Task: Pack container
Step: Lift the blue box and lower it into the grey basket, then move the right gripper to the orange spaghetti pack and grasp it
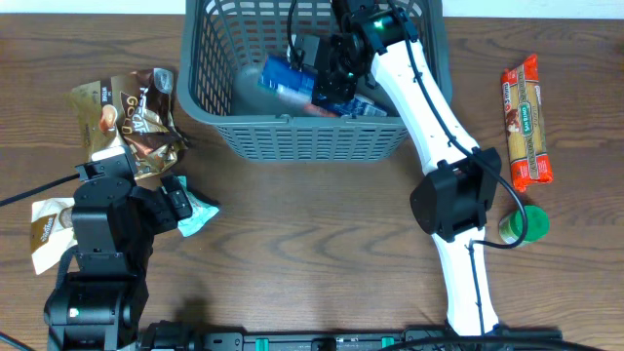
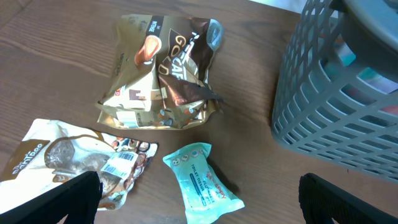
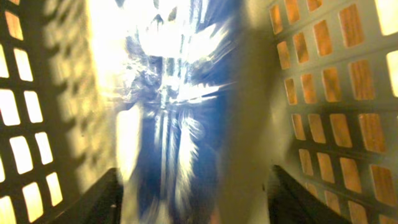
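Note:
The container (image 1: 292, 136), a dark grey slotted basket, stands at the back centre; its wall also shows in the left wrist view (image 2: 329, 106). Inside lie a blue-and-white packet (image 1: 292, 80) and other items. My right gripper (image 1: 336, 68) is down inside the basket, jaws about half open (image 3: 193, 199), with the blurred blue-and-white packet (image 3: 174, 124) just below and between them. My left gripper (image 1: 180, 205) is open (image 2: 199, 199) high over a teal tissue pack (image 2: 202, 177) on the table, left of the basket.
A gold coffee bag (image 1: 136, 117) and a white snack bag (image 1: 44, 229) lie at the left, both also in the left wrist view (image 2: 161, 71) (image 2: 68, 158). An orange pasta packet (image 1: 526, 122) and a green-lidded item (image 1: 526, 224) lie at the right.

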Robot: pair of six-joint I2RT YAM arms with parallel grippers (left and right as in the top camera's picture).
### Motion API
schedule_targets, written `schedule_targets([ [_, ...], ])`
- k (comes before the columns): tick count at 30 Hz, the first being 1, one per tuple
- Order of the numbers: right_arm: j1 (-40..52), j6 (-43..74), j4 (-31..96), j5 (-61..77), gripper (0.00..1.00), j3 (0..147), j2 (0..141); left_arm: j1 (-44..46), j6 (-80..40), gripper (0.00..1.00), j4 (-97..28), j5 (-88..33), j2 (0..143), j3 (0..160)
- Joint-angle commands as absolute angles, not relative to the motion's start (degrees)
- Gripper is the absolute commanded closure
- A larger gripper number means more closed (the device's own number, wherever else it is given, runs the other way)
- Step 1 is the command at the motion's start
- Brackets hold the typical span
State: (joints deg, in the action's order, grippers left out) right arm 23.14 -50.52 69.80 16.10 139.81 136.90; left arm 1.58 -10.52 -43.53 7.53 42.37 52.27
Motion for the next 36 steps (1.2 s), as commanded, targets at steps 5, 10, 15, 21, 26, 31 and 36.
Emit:
schedule_targets([
  [5, 23.7, -47.9, 69.4, 17.0, 0.36, 140.7, 129.1, 1.3, -10.8, 0.02, -43.7, 8.1, 42.2, 53.7],
  [10, 22.1, -37.4, 63.3, 16.2, 0.31, 140.9, 120.0, 1.3, -10.8, 0.02, -43.7, 8.1, 42.2, 53.7],
  [15, 13.3, -14.6, 56.2, 4.2, 0.17, 140.9, 110.0, 1.3, -10.8, 0.02, -43.7, 8.1, 42.2, 53.7],
  [21, -8.6, 7.7, 68.9, -1.2, 0.03, 140.9, 106.0, 1.3, -10.8, 0.02, -43.7, 8.1, 42.2, 53.7],
  [26, -21.6, 4.4, 77.3, 4.5, 0.01, 140.9, 108.9, 1.3, -10.8, 0.02, -43.7, 8.1, 42.2, 53.7],
  [31, -25.8, -5.2, 81.5, 4.6, 0.01, 140.9, 115.1, 1.3, -10.8, 0.02, -43.7, 8.1, 42.2, 53.7],
  [36, -26.1, -10.7, 82.1, 3.3, 0.01, 140.9, 123.8, 1.3, -10.8, 0.02, -43.7, 8.1, 42.2, 53.7],
])
